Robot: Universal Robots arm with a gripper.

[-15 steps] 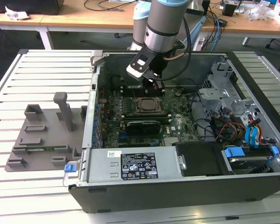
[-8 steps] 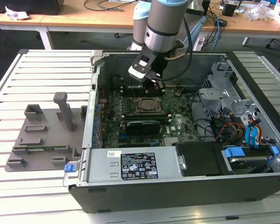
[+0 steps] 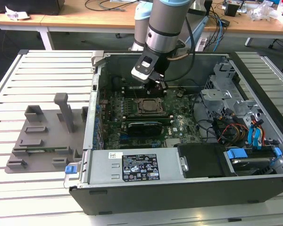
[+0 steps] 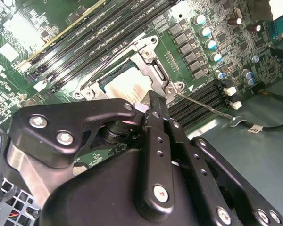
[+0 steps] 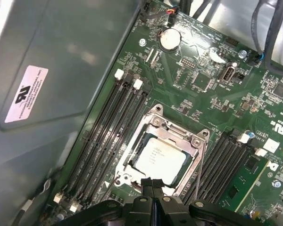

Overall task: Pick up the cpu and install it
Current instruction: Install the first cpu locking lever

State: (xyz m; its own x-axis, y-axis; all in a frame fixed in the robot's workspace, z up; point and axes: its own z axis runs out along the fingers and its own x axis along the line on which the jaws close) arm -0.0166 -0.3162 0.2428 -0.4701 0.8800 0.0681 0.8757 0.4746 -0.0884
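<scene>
The cpu [image 5: 160, 160] is a silver-grey square lying flat inside the metal-framed socket [image 5: 156, 115] on the green motherboard; the second wrist view shows the cpu [image 4: 127, 87] partly behind my fingers. My gripper [image 5: 152, 184] hangs just above one edge of the socket, shut, with its two black fingertips pressed together and nothing between them. In the exterior view the gripper [image 3: 159, 87] sits low inside the open computer case, just behind the socket [image 3: 146, 106]. A thin wire lever [image 4: 205, 104] runs out from the socket's corner.
Black memory slots [image 5: 101, 136] flank the socket on both sides. The case wall [image 3: 95, 94] is close at the exterior view's left, with a grey fixture plate [image 3: 42, 136] beyond it. A drive cage and cables [image 3: 236, 108] fill the right, and a power supply [image 3: 132, 165] the front.
</scene>
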